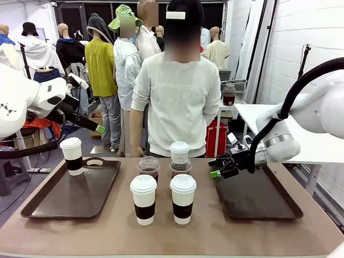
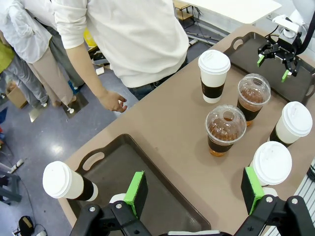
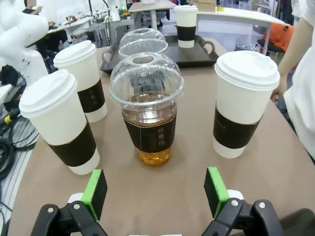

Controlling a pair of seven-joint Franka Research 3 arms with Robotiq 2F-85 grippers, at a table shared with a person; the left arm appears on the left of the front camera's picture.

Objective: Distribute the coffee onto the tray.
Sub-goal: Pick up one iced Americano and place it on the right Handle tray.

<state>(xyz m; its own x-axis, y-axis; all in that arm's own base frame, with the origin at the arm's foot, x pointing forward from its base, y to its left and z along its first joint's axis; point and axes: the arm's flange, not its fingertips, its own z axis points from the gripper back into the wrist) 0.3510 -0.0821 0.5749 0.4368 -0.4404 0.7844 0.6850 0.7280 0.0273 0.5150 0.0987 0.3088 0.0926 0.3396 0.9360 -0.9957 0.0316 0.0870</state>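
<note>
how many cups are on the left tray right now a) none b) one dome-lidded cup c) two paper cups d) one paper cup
d: a single white paper cup stands at the far left corner of the left tray, with nothing else on it.

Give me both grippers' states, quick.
Left gripper: open, empty.
Right gripper: open, empty, facing a dome-lidded cup.

Both white round robot arms [image 1: 322, 107] are smooth. A thick black cable [image 1: 296, 86] loops behind the right black gripper [image 3: 155, 194]. It and the left black gripper [image 2: 194, 189] have flat green pads [image 2: 136, 191].
</note>
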